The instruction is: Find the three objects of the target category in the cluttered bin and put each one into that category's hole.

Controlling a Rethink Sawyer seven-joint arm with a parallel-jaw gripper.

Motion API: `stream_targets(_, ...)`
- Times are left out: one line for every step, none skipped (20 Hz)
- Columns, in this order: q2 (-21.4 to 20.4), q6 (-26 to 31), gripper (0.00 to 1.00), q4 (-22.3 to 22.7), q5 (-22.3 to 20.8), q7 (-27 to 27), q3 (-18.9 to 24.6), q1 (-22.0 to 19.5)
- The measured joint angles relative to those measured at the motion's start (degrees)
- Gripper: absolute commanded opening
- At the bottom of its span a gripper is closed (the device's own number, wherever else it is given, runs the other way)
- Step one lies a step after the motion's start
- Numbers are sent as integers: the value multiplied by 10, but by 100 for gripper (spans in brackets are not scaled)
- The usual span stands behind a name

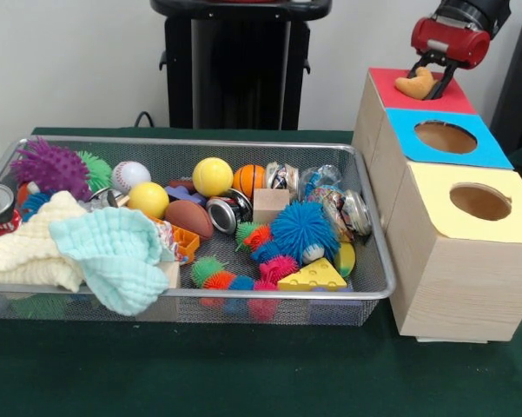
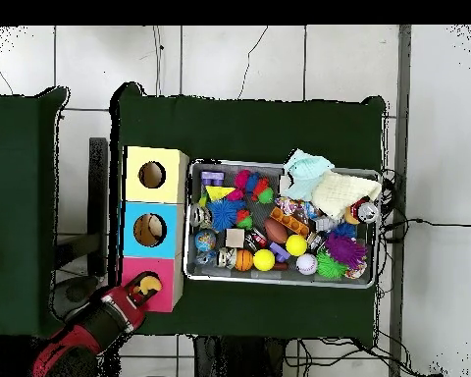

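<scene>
Holding a tan, croissant-shaped toy (image 1: 416,84) in the gripper (image 1: 423,78), jaws clenched on it, right over the red box (image 1: 434,97). That's the step in hand as I read it: drop into the red box's hole.

How to do it well:
- The red hole isn't visible in the front view; gripper and toy cover it. The overhead view shows the toy over the pink-red top, so centring looks about right but I can't confirm it.
- Come straight down, release only when the toy is low over the opening. It's curved and wider than it is thick, so it could bridge the rim if let go high or off-centre.
- Retreat straight up; the blue box (image 1: 447,137) sits just beside the red box.

Counts, largest first, placed relative to the red box:
- 1 mesh bin (image 1: 365,187), beside the box row, well apart from the red box's top.
- 3 boxes: red, blue next to it, yellow box (image 1: 479,201) furthest from it. Blue and yellow holes both open.
- 2 cloths at the bin end furthest from the red box: mint cloth (image 1: 113,248), cream cloth (image 1: 30,248).
- 1 big blue fuzzy ball (image 1: 302,230), 1 purple spiky ball (image 1: 50,167).
- 2 yellow balls (image 1: 212,176), 1 baseball (image 1: 129,175), 1 mini basketball (image 1: 248,179), 1 brown football (image 1: 188,218).
- 1 cheese wedge (image 1: 311,276).

Smaller fuzzy bits: too jumbled to count.
</scene>
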Motion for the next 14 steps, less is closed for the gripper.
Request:
stream_targets(-1, 0, 100, 0, -1, 0, 1, -1)
stream_targets(-1, 0, 100, 0, -1, 0, 1, -1)
stream_targets(-1, 0, 100, 0, -1, 0, 2, -2)
stream_targets(-1, 0, 100, 0, -2, 0, 2, -3)
stream_targets(-1, 0, 100, 0, -2, 0, 2, -3)
stream_targets(-1, 0, 100, 0, -2, 0, 2, -4)
stream_targets(-1, 0, 100, 0, -2, 0, 3, -4)
stream_targets(-1, 0, 100, 0, -2, 0, 3, -4)
stream_targets(-1, 0, 100, 0, -2, 0, 3, -4)
stream_targets(-1, 0, 100, 0, -2, 0, 3, -4)
stream_targets(-1, 0, 100, 0, -2, 0, 3, -4)
stream_targets(-1, 0, 100, 0, -2, 0, 3, -4)
stream_targets(-1, 0, 100, 0, -2, 0, 3, -4)
stream_targets(-1, 0, 100, 0, -2, 0, 3, -4)
